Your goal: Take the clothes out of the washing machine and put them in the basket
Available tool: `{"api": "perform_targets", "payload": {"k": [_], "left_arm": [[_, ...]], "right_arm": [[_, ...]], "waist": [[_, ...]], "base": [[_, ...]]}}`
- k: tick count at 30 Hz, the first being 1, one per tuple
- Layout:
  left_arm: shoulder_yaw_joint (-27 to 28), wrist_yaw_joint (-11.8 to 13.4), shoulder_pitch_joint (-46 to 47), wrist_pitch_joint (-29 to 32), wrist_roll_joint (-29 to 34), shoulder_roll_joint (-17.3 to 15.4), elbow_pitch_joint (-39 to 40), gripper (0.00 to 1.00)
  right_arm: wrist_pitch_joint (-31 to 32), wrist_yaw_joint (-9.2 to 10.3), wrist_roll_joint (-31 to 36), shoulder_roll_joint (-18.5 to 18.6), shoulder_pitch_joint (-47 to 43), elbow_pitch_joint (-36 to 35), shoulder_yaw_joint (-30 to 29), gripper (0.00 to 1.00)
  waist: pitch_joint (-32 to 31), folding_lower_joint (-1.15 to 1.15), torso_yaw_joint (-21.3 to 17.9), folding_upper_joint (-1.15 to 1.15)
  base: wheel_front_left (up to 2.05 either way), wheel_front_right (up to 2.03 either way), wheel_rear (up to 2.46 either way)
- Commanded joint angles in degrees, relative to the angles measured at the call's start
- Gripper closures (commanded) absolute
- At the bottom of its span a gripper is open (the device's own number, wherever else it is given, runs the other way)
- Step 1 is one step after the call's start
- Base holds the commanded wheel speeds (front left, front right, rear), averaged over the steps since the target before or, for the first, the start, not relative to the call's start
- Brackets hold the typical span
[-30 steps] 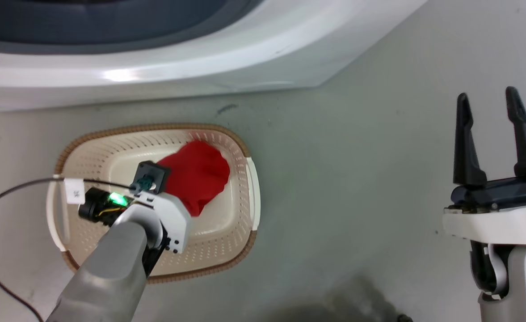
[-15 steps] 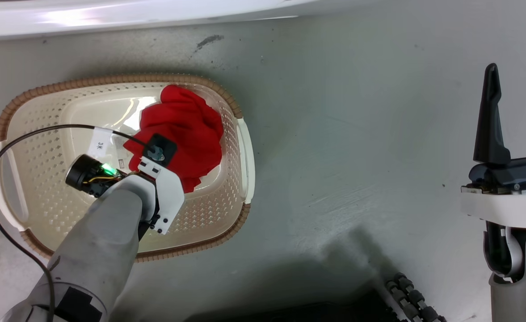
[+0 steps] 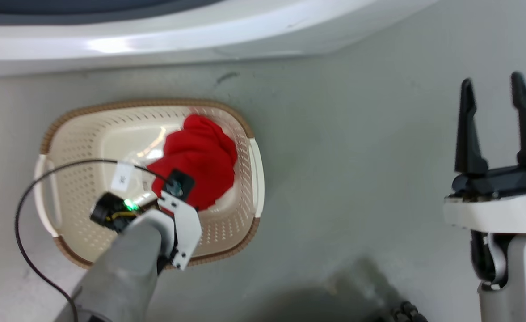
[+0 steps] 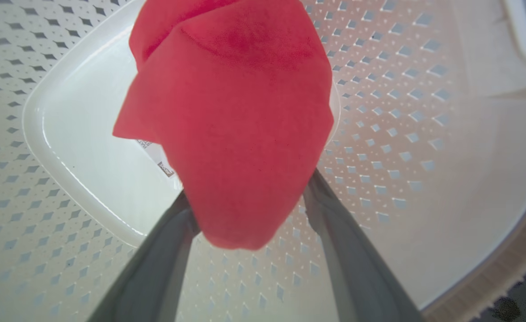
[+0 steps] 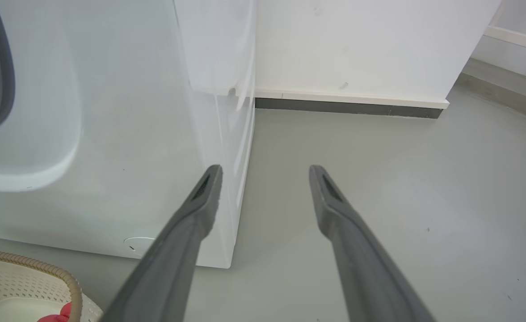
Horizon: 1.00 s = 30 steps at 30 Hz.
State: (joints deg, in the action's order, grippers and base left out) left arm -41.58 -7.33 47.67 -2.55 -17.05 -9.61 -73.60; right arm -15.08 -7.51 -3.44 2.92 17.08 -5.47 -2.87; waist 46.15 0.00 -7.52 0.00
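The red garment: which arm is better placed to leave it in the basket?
Left. The left gripper is in the basket with the garment between its fingers; the right gripper stands open over the floor.

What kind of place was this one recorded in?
Likely a laundry room or a mock-up of one: a large white front-loading washing machine, a cream perforated plastic laundry basket holding a plain red garment, a grey floor.

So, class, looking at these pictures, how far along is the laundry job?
Done: one plain red garment is inside the basket. In hand: the left gripper hangs over it, jaws apart around the garment, so release looks about finished. Left: pull that arm out and check the washing machine, whose inside is hidden here; the right gripper is open.
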Motion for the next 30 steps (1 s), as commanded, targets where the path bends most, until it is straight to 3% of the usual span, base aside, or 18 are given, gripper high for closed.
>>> {"api": "perform_targets", "payload": {"k": [1, 18, 22, 30], "left_arm": [[-0.07, -0.08, -2.14, -0.68, -0.97, 0.51, -0.09, 0.0], [0.63, 0.77, -11.73, -11.94, -7.65, 1.24, 1.78, 0.0], [2.23, 2.82, -13.28, -12.65, -8.45, 0.42, 5.64, 0.0], [9.71, 10.27, -20.38, -12.69, -6.64, -3.88, 26.61, 0.0]], "right_arm": [[-0.14, 0.04, 0.55, -0.09, -1.26, 0.6, 0.49, 0.0], [-0.14, 0.04, 0.95, -0.06, -9.6, 3.92, 2.68, 0.0], [-0.14, 0.04, 1.27, -0.06, -11.36, 4.3, 2.9, 0.0], [-0.14, 0.04, 1.64, -0.06, -13.75, 4.75, 2.98, 0.0]], "waist": [[-4.96, 0.0, 1.49, 0.0], [-23.57, 0.0, 5.42, 0.0], [-26.42, 0.0, 6.17, 0.0], [-30.53, 0.0, 6.83, 0.0]], "base": [[0.0, 0.0, 0.0], [0.0, 0.0, 0.0], [0.0, 0.0, 0.0], [0.0, 0.0, 0.0]]}}
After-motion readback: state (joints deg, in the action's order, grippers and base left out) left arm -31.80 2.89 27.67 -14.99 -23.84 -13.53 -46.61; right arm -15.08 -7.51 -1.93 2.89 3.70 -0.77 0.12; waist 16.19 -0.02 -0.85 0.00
